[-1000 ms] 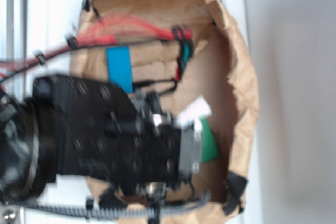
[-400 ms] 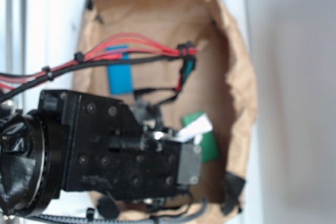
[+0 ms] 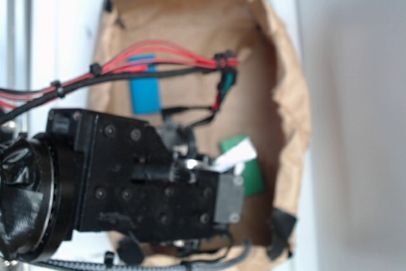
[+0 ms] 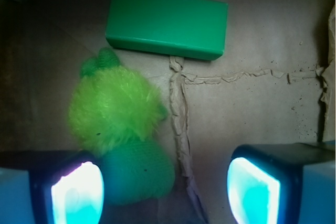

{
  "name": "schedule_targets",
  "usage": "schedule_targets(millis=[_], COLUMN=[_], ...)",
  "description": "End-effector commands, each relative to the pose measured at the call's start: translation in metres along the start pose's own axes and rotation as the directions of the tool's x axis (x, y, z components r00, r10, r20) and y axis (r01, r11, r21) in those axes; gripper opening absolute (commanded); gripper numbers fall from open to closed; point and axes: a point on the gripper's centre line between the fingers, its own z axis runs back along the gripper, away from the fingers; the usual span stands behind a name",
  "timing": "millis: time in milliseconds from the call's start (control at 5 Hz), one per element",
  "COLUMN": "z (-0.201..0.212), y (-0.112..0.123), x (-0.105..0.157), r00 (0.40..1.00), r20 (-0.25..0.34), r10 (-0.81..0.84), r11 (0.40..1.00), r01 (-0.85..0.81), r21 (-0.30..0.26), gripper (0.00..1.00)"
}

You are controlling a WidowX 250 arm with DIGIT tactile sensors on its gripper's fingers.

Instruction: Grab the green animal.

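Compared with one second earlier, the arm [image 3: 120,182] has shifted: the red cable bundle [image 3: 158,55] now crosses the blue block [image 3: 145,95] lower down, and the exterior view is sharper. Against the frame just before this one, nothing has moved.

Exterior view, left to right: the black arm body fills the lower left. The blue block lies flat on the brown paper [image 3: 190,23] above it, partly behind the cables. To the right, the green block [image 3: 250,172] shows past the arm's front end, with a white piece over its upper edge.

Wrist view, left to right: the left fingertip [image 4: 76,192] sits at the bottom edge, just beside the green animal [image 4: 118,124]. The toy lies on the paper, its fuzzy lime body uppermost and its smoother pale-green part lowest, next to the left fingertip. The green block [image 4: 167,22] lies above the toy, near it. A raised paper crease runs down from the block, right of the toy. The right fingertip [image 4: 257,190] stands well apart from the toy.

The gripper [image 4: 168,192] is spread wide, holding nothing. The toy lies toward the left side of the gap, not centred.
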Motion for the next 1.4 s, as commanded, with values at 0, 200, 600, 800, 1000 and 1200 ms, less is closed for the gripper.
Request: schedule_targets(millis=[0,200,600,800,1000,1200], z=[-0.019,-0.022,-0.047,-0.049,-0.042,-0.029], y=[0.001,0.0,-0.005,-0.002,0.0,0.009], x=[0.027,0.027,0.022,0.02,0.02,0.023], r00=[0.999,0.999,0.998,0.999,1.0,1.0], r20=[-0.016,-0.031,-0.037,-0.019,-0.004,-0.009], r10=[-0.034,-0.038,-0.047,-0.038,-0.031,-0.012], r11=[0.997,0.995,0.999,0.999,0.999,1.0], r01=[0.033,0.035,0.048,0.039,0.031,0.013], r21=[-0.071,-0.093,0.002,0.019,0.009,0.022], gripper=[1.0,1.0,1.0,0.0,0.0,0.0])
